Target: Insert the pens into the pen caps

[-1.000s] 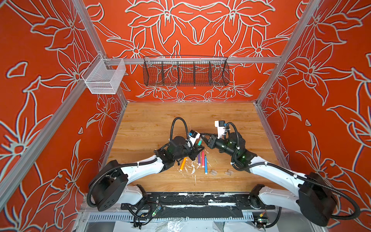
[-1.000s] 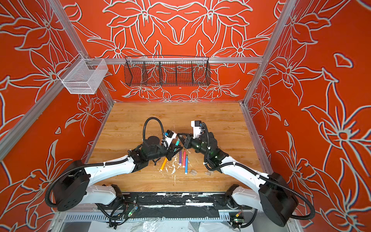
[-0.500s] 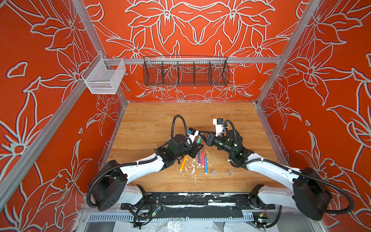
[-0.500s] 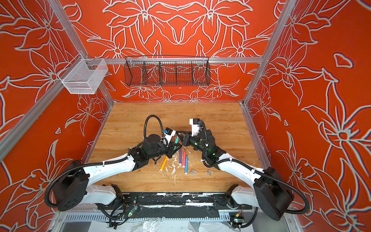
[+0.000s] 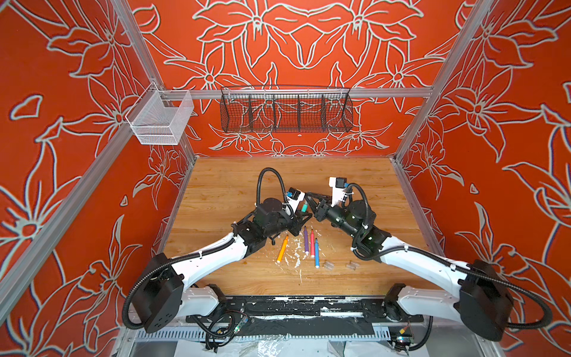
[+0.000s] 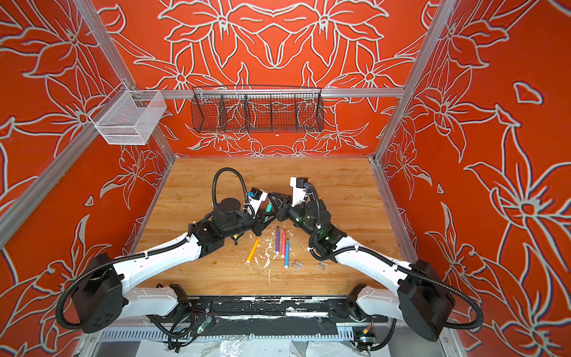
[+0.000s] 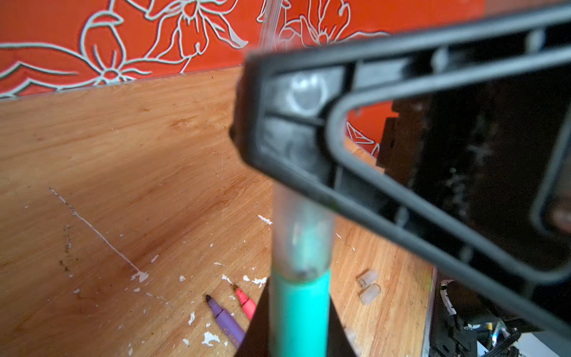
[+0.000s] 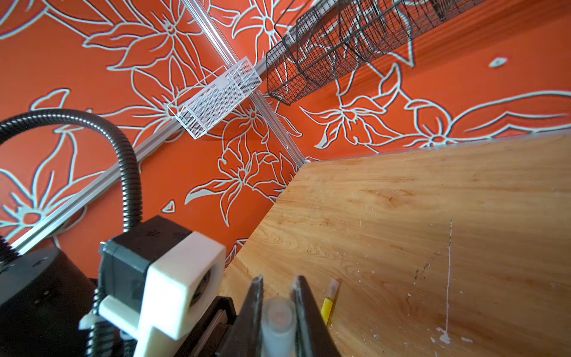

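My left gripper is clamped on the smooth, slim green felt-tip pen, whose tip sits inside the clear tubular plastic cap pinched tight in my right gripper. Below both, four more pens lie on the paint-flecked wooden table, with four loose clear caps nearer my right gripper

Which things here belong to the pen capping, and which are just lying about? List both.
Job: green pen, its clear cap, orange pen, purple pen, pink pen, blue pen, yellow pen, loose caps.
Lying about: black wire basket, white mesh basket, paint flecks.
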{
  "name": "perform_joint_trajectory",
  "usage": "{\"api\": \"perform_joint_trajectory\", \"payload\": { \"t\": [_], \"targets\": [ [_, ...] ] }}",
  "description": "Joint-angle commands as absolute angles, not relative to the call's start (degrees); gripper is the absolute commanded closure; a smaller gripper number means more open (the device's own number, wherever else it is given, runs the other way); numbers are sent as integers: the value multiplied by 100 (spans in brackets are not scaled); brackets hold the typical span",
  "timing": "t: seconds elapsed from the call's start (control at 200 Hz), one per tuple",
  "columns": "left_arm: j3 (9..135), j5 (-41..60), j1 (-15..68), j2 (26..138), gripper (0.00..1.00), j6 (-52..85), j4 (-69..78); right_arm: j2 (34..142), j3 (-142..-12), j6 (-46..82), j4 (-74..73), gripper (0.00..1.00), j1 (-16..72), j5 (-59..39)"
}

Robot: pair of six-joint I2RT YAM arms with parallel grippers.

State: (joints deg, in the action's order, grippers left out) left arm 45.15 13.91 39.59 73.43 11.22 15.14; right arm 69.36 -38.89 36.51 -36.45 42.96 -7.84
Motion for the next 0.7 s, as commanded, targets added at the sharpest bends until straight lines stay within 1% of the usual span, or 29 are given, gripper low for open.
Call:
{"api": "perform_joint_trajectory", "payload": {
  "t": [0.0,0.22,0.305,0.46,0.606,0.691],
  "targets": [
    [5064,688,3431,7096,100,1406,2603,7216,-3688,3386,-2678,100,4734,-1949],
    [5271,1071,3340,7141,100,1347,2594,7652,-3856,3344,-2804,100,4881,-2127],
    [5315,970,3323,7150,100,1254,2578,7806,-3821,3323,-2988,100,4971,-1997],
    [5566,765,3231,7244,100,1221,2364,7968,-3910,3176,-3075,100,5146,-2051],
    [5777,823,3059,7311,100,1502,2253,8097,-3990,3094,-2977,100,5219,-2009],
    [5825,1104,2892,7352,100,1790,2340,8171,-4030,3060,-2988,100,5242,-2064]
  ]
}}
